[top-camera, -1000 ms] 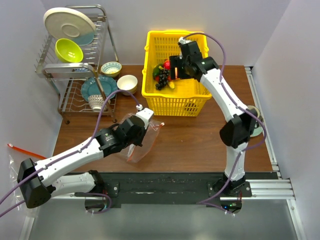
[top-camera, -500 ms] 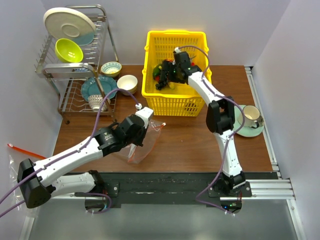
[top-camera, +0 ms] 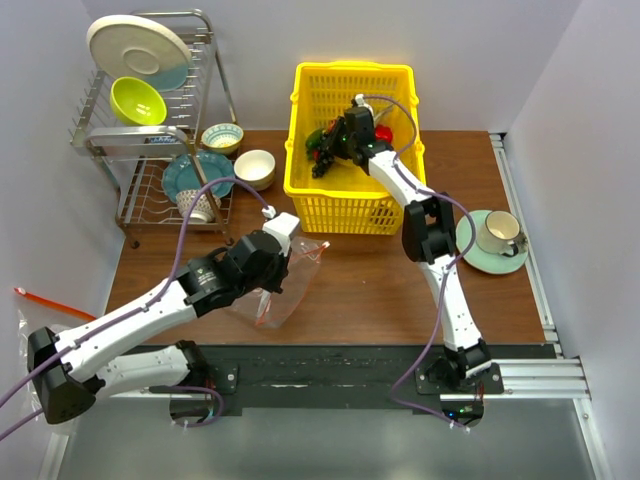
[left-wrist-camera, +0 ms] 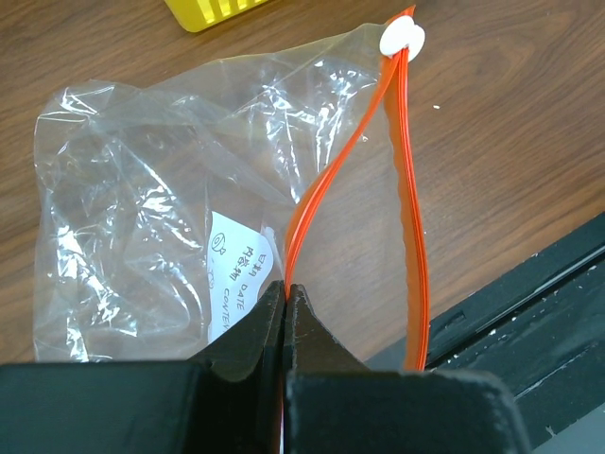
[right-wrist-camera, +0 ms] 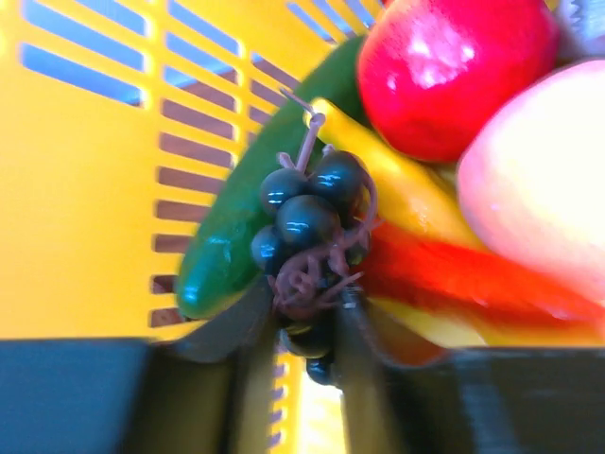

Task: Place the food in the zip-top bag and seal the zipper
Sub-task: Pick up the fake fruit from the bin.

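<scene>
The zip-top bag (left-wrist-camera: pixel 142 208) lies crinkled on the brown table, its mouth gaping. My left gripper (left-wrist-camera: pixel 285 288) is shut on one side of the red-orange zipper (left-wrist-camera: pixel 331 180); the white end piece (left-wrist-camera: pixel 401 38) sits at the far end. In the top view the left gripper (top-camera: pixel 270 272) stands over the bag (top-camera: pixel 290 290). My right gripper (right-wrist-camera: pixel 302 326) is down in the yellow basket (top-camera: pixel 340 210), its fingers closed on either side of the dark grapes (right-wrist-camera: pixel 307 227). Around them lie the cucumber (right-wrist-camera: pixel 236 236), banana (right-wrist-camera: pixel 397 170), red pepper (right-wrist-camera: pixel 454 274), apple (right-wrist-camera: pixel 454 57) and peach (right-wrist-camera: pixel 539 180).
A wire dish rack (top-camera: pixel 150 130) with plates and bowls stands at the back left. Two small bowls (top-camera: pixel 240 150) sit beside it. A cup on a green saucer (top-camera: pixel 495 240) is at the right edge. Another flat clear bag (top-camera: pixel 30 310) lies off the table at far left.
The right arm has dropped lower into the basket and its jaws have closed from wide open onto the grapes. The left gripper keeps its hold on the bag, barely shifted.
</scene>
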Robot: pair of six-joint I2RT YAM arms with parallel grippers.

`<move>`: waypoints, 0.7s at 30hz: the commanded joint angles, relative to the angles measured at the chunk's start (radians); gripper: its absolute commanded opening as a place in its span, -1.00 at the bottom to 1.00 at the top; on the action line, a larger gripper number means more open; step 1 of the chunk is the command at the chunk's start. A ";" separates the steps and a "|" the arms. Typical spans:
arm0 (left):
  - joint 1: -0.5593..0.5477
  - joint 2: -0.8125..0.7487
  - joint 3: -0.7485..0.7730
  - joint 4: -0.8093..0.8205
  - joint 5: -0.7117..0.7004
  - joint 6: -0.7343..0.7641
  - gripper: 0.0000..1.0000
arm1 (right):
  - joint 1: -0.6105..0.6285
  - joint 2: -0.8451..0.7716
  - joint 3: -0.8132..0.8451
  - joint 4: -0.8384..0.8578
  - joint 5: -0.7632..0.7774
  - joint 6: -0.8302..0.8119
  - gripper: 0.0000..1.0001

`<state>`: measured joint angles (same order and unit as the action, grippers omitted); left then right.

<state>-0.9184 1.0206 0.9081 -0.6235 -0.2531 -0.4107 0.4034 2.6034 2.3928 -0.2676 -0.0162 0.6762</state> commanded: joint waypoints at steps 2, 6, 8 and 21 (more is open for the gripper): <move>0.004 -0.025 0.015 0.001 0.011 -0.028 -1.00 | 0.008 -0.135 -0.130 0.116 0.021 -0.044 -0.71; 0.003 -0.039 0.017 -0.010 0.006 -0.042 -1.00 | 0.009 -0.261 -0.188 0.102 -0.024 -0.093 -0.90; 0.004 -0.047 0.018 -0.016 0.000 -0.051 -1.00 | 0.009 -0.325 -0.199 0.081 -0.037 -0.119 -0.95; 0.004 -0.085 0.044 -0.071 -0.017 -0.077 -1.00 | 0.009 -0.719 -0.411 0.018 -0.237 -0.213 -1.00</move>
<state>-0.9184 0.9398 0.9081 -0.6804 -0.2581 -0.4644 0.4076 2.0109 2.0491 -0.2405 -0.1543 0.5137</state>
